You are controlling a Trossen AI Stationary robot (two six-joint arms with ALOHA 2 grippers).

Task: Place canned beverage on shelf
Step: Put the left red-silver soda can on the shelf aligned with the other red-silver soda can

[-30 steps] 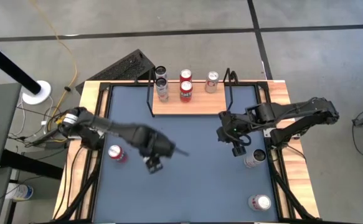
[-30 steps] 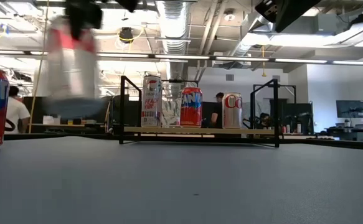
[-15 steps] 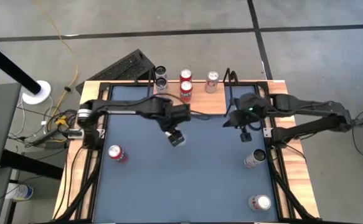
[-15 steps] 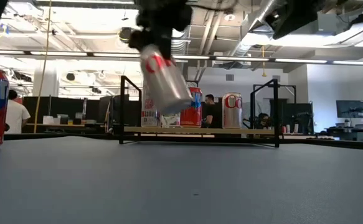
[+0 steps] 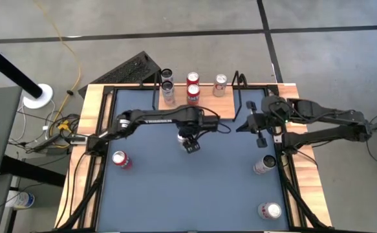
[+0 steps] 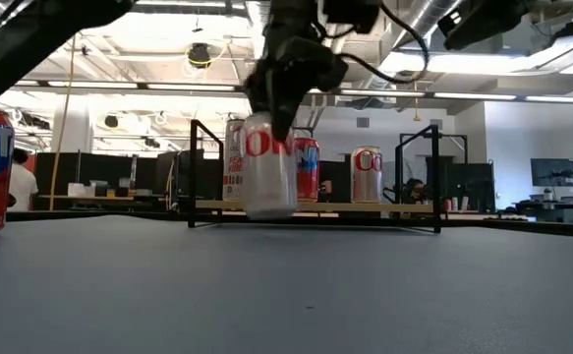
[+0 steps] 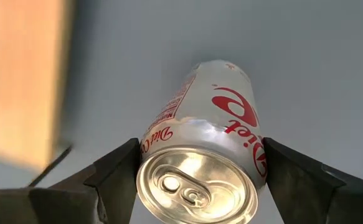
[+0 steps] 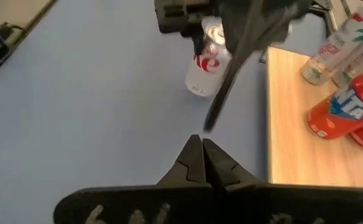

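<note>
The left hand [image 5: 191, 144] holds a silver Diet Coke can [image 6: 269, 164] between its two fingers [image 7: 116, 171], one finger on each side of the can, near its top end. The can hangs in the air above the dark blue tabletop [image 5: 194, 188], just in front of the shelf [image 5: 198, 107], and it does not touch the tabletop. In the low view it is close to upright, with only a small tilt. The left arm reaches across from the left side of the tabletop to the middle.

The shelf is a light-wood board on a black wire frame, and it stands at the far edge of the tabletop. On it there are already two tall white cans [image 6: 236, 159], two red cans [image 6: 307, 169] and a silver Coke can [image 6: 366, 175].

The right hand [image 5: 260, 136] waits beside the right end of the shelf, and its fingers [image 8: 197, 163] are pressed together with nothing between them.

A red Fanta can [image 5: 119, 159] stands on the left side of the tabletop. Two more silver cans [image 5: 264, 164] [image 5: 270, 210] are near the right edge.
</note>
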